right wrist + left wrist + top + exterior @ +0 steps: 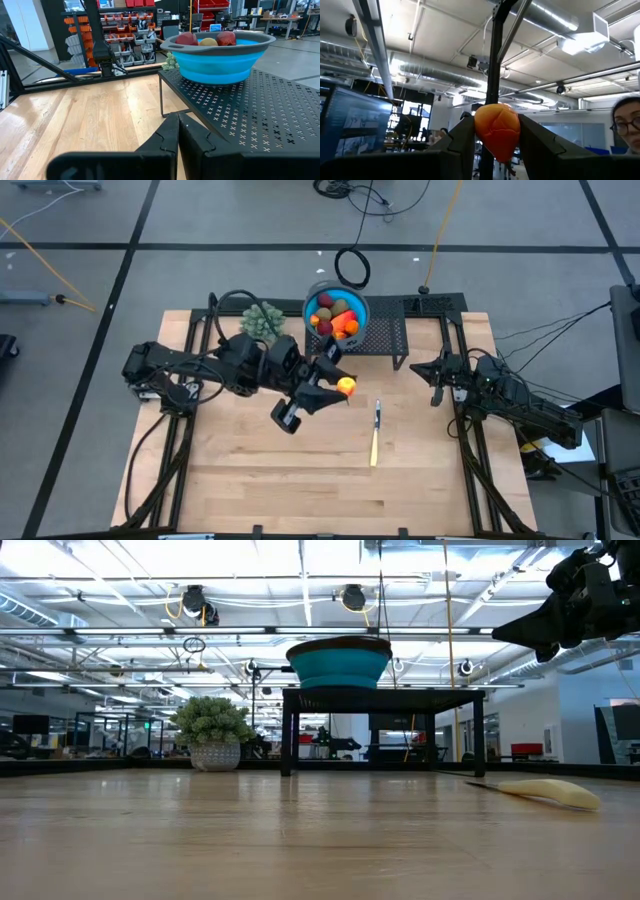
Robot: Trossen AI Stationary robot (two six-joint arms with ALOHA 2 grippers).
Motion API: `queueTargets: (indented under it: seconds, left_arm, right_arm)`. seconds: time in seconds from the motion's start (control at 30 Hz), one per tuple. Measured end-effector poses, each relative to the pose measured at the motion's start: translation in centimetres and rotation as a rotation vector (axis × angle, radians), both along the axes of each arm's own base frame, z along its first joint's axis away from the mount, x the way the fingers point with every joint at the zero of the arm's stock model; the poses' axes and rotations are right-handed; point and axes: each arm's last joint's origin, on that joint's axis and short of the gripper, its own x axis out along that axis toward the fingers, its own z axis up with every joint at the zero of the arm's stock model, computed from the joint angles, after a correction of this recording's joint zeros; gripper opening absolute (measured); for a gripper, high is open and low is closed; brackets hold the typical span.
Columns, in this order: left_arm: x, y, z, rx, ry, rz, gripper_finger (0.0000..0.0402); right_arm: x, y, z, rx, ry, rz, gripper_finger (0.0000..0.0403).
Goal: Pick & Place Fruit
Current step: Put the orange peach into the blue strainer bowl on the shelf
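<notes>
The left claw (340, 388) is closed part-way on an orange-red mango-like fruit (346, 387), pinched between its two dark fingers (461, 145). In the left wrist view the fruit (498, 131) sits squarely between the fingers, its rounded top standing above their tips and its narrower end dropping down into the gap; both fingers press on its sides. The claw is tilted up toward the ceiling.

Taking the blue bowl (357, 302) as the landmark: it stands on a black perforated stand (390, 335) at the back of the wooden desk (300, 470), and it already holds several fruits, dark red round ones and orange ones (335, 314). The held fruit hangs in the air just in front of the bowl, on the near side of the stand and clear of the desk. A pale green bushy plant (262, 321) sits just left of the bowl. A knife with a pale yellow handle (375, 436) lies on the desk in front of the bowl, to the right of the held fruit.

The right claw (436, 385) waits to the right of the bowl, at the stand's right end, its fingers (162, 135) pressed fully together with nothing between them.
</notes>
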Motion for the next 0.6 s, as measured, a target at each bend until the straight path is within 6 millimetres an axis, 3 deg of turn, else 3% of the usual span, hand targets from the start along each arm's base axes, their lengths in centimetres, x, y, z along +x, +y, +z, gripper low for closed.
queueTargets:
  seconds: [0.17, 0.33, 0.6]
  left_arm:
    - [0.4, -0.2, -0.7, 0.034, 0.086, -0.02, 0.0124]
    - [1.6, -0.4, -3.4, 0.1, 0.379, 0.004, 0.0124]
    - [2.0, 0.8, -7.6, 0.15, 0.812, 0.221, 0.0124]
  right_arm:
    - [0.0, 0.0, 0.0, 0.0, 0.0, 0.0, 0.0]
    - [0.0, 0.0, 0.0, 0.0, 0.0, 0.0, 0.0]
    - [0.0, 0.0, 0.0, 0.0, 0.0, 0.0, 0.0]
